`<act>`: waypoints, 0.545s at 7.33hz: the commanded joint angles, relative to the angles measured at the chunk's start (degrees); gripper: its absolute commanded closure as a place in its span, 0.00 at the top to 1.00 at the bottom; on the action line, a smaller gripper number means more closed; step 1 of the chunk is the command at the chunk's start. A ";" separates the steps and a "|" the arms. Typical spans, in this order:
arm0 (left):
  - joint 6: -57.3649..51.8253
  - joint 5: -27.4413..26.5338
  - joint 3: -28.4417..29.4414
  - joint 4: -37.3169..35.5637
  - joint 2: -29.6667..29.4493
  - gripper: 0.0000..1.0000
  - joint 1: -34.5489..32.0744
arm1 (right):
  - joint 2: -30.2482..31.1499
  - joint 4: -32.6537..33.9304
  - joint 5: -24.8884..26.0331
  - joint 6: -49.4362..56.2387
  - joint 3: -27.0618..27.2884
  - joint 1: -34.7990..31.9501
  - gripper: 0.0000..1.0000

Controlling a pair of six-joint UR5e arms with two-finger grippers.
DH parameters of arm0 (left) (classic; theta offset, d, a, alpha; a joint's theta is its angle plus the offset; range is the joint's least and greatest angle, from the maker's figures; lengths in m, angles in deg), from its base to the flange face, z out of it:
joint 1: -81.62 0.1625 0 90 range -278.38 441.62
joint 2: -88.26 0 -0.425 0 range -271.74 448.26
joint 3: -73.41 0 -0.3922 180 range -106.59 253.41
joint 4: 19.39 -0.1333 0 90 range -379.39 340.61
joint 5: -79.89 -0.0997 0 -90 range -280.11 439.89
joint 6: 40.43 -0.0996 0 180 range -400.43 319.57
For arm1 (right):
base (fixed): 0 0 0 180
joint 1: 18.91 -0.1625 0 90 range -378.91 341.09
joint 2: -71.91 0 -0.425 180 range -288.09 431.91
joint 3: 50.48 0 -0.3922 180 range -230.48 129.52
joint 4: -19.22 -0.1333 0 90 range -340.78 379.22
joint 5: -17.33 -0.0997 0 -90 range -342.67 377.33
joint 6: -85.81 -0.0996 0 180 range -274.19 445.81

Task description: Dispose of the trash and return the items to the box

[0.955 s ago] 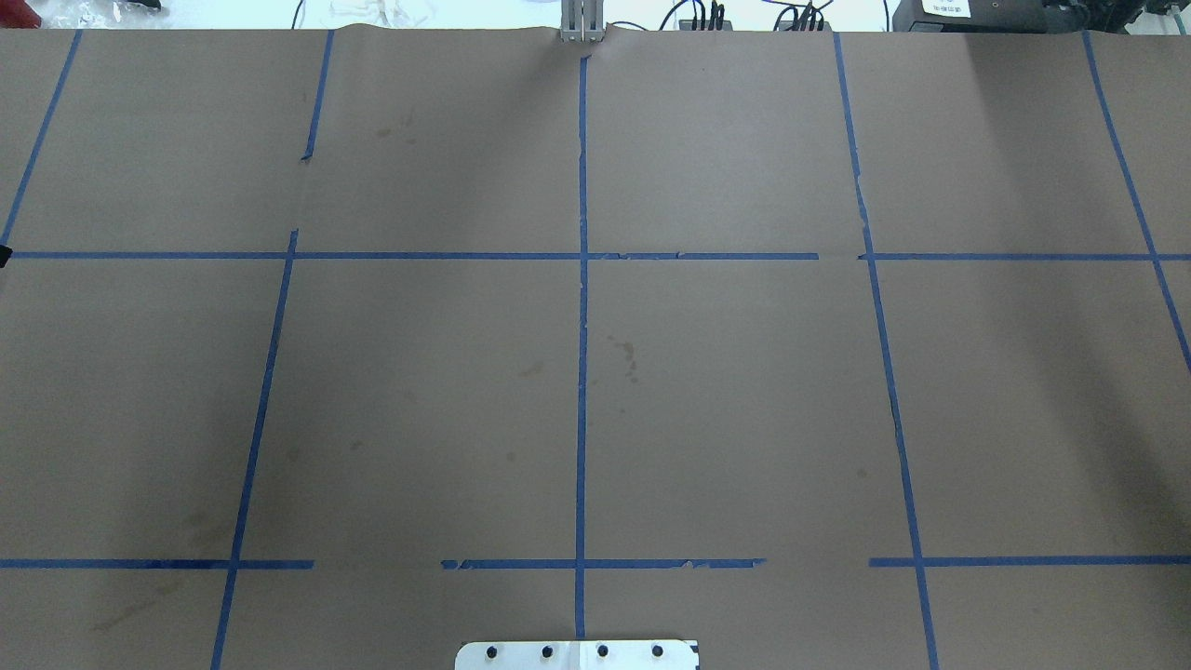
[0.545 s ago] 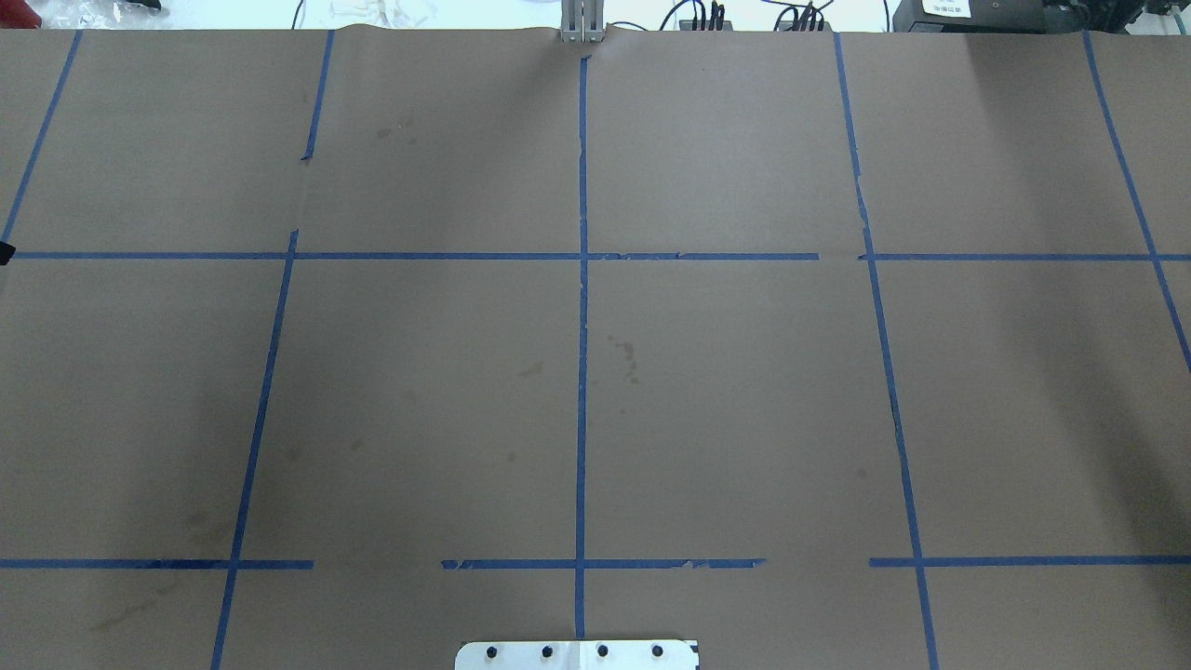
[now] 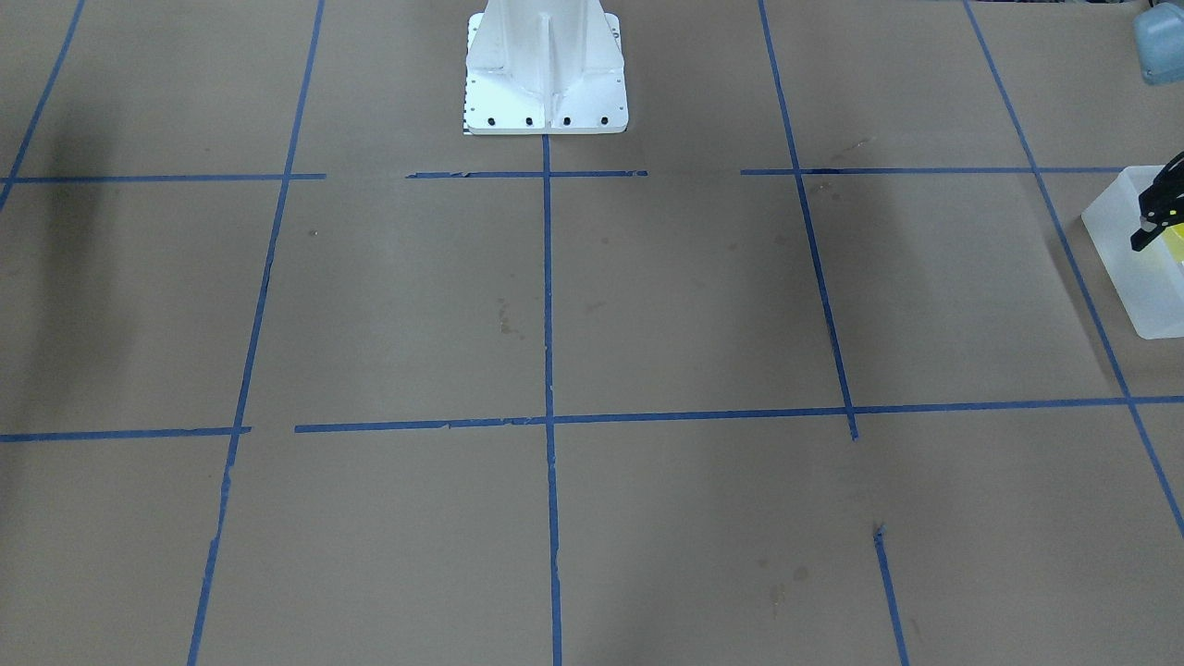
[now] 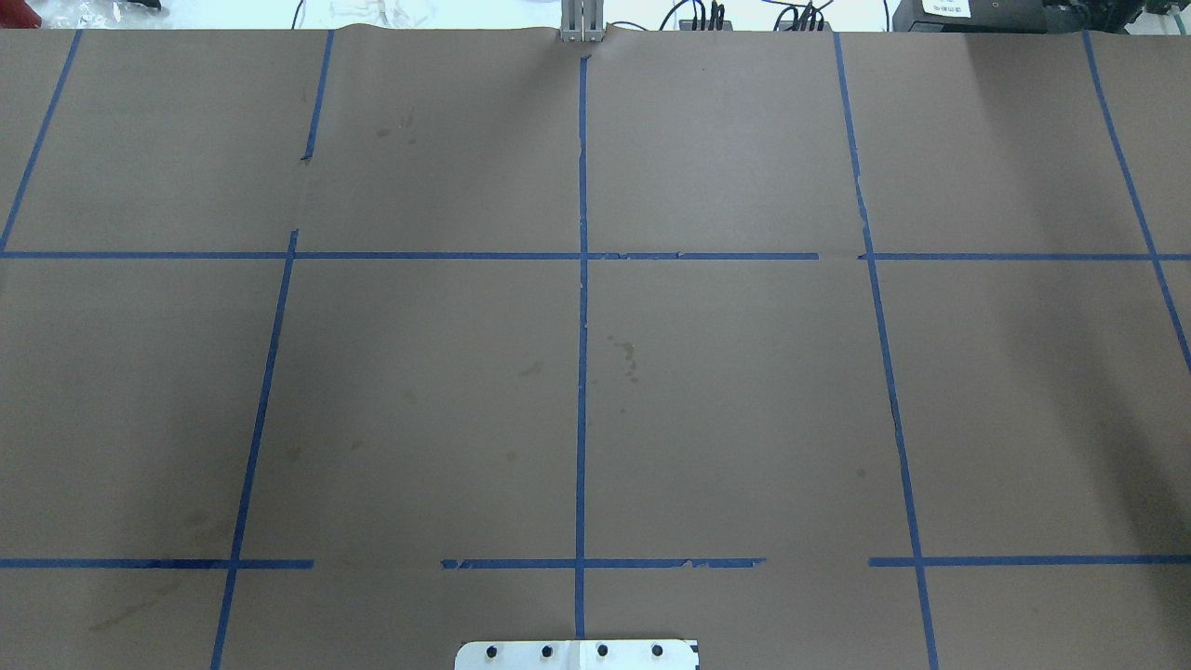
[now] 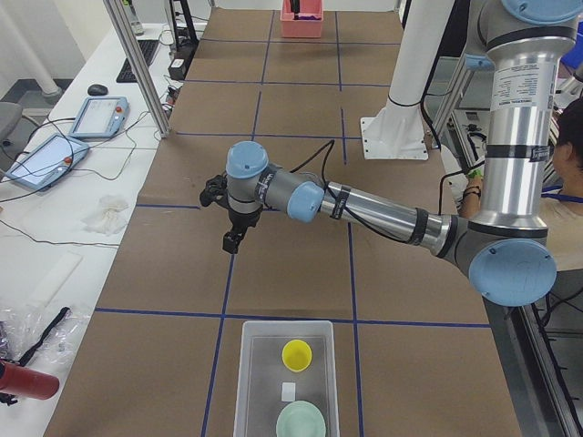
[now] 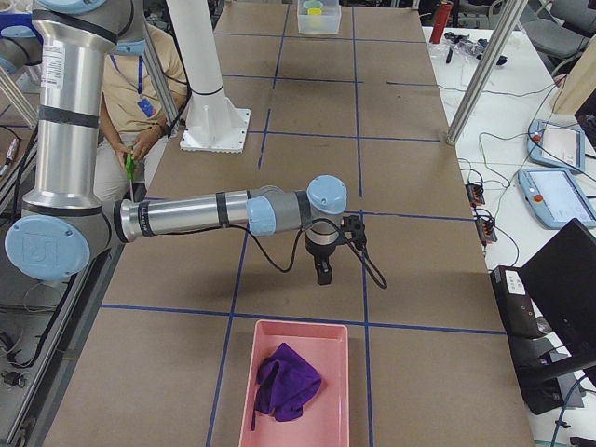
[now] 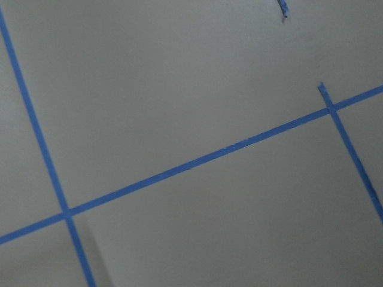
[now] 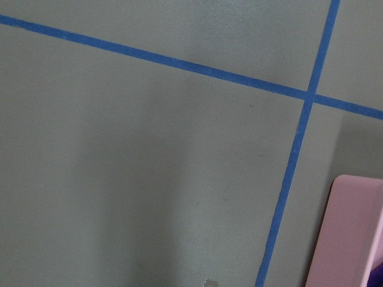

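The frosted white box stands at the table's left end. In it are the yellow cup, the mint-green bowl and a small white scrap. My left gripper hangs above the bare table just past the box, holding nothing that I can see. In the front-facing view only its black edge shows over the box, so I cannot tell if it is open. My right gripper hangs over the table near a pink tray; it is open. Neither wrist view shows fingers.
The pink tray holds a crumpled purple cloth, and its corner shows in the right wrist view. The white pedestal stands at the robot's side of the table. A seated operator is beside the robot. Brown paper with blue tape lines covers the table.
A small black tip at the overhead view's left edge, by the horizontal tape line, has moved out of view. Nothing else on the table has changed.
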State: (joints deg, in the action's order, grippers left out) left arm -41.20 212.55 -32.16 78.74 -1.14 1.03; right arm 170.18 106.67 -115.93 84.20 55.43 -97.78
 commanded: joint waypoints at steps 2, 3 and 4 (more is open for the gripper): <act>2.52 -0.30 -0.34 0.65 1.25 1.00 0.09 | -0.09 -0.17 -0.77 0.12 1.22 -3.22 1.00; 2.35 0.40 -1.21 2.57 1.43 1.00 0.00 | -0.09 -0.26 -0.77 0.12 2.01 -3.57 1.00; 2.61 -0.12 -0.87 6.24 1.60 1.00 -0.09 | 0.00 -0.09 -0.68 0.12 1.93 -3.48 1.00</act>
State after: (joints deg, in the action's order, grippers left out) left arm -38.80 212.60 -32.95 81.60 0.27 1.03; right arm 170.10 106.50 -116.63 84.32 57.07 -101.09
